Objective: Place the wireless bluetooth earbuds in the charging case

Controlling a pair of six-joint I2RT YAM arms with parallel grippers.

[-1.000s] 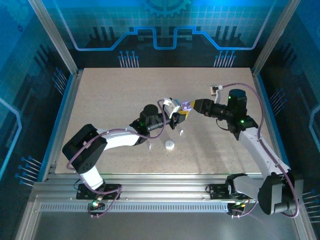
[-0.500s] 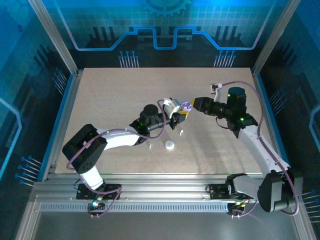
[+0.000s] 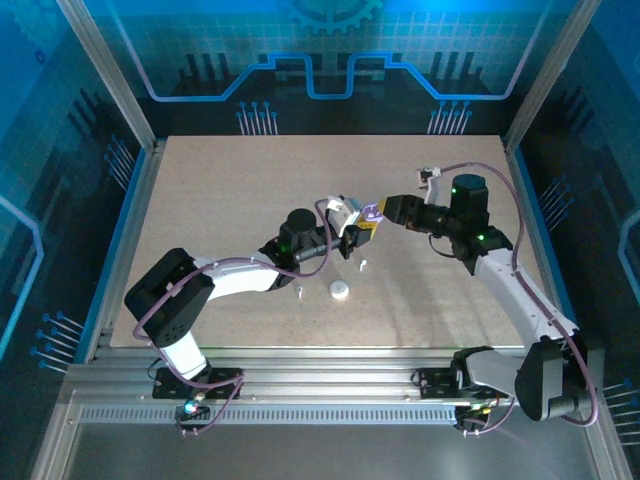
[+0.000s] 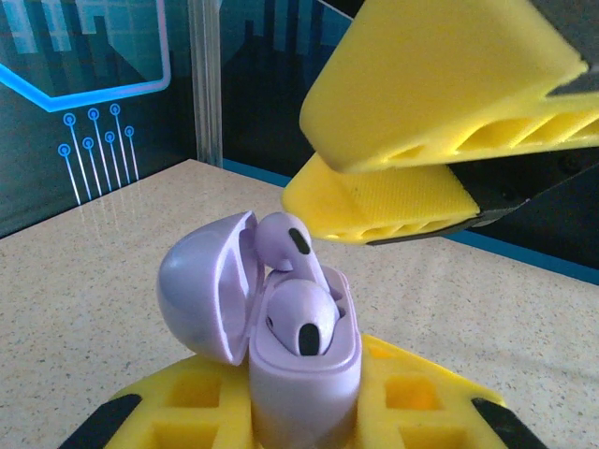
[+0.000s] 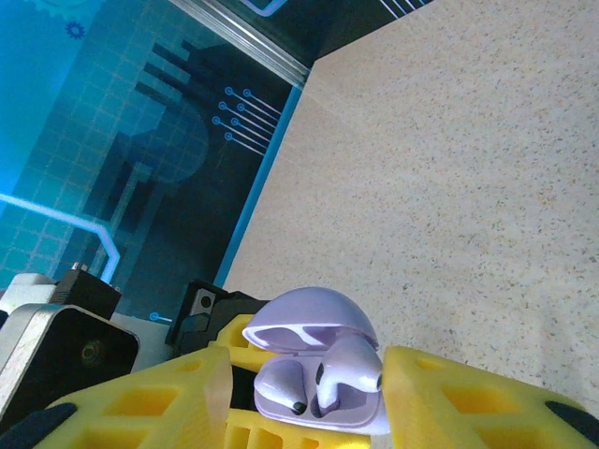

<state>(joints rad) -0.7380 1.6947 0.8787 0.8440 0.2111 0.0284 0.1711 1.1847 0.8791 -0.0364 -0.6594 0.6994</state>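
A: Status of the left gripper (image 4: 304, 426)?

B: It is clenched on the charging case (image 4: 309, 374). The case is being held over the table (image 3: 250, 190), lid open, mouth turned toward the right gripper (image 4: 421, 159).

A: And that one?

B: Its jaws are standing parted and nothing is being clamped. In the right wrist view its fingers are flanking the case mouth. In the left wrist view they are hanging just above it.

A: Earbuds?

B: The seated earbud (image 4: 301, 323) is lying fully in its socket. The raised earbud (image 4: 285, 241) is standing half in, stem down, head tilted toward the lid.

A: What is the next move hinging on?

B: The raised earbud is sitting between the right fingertips, so that arm is nearer, and the left is occupied. Its long axis is running obliquely out of the socket. A push along the stem is probably being called for, since a sideways nudge could tip it out.
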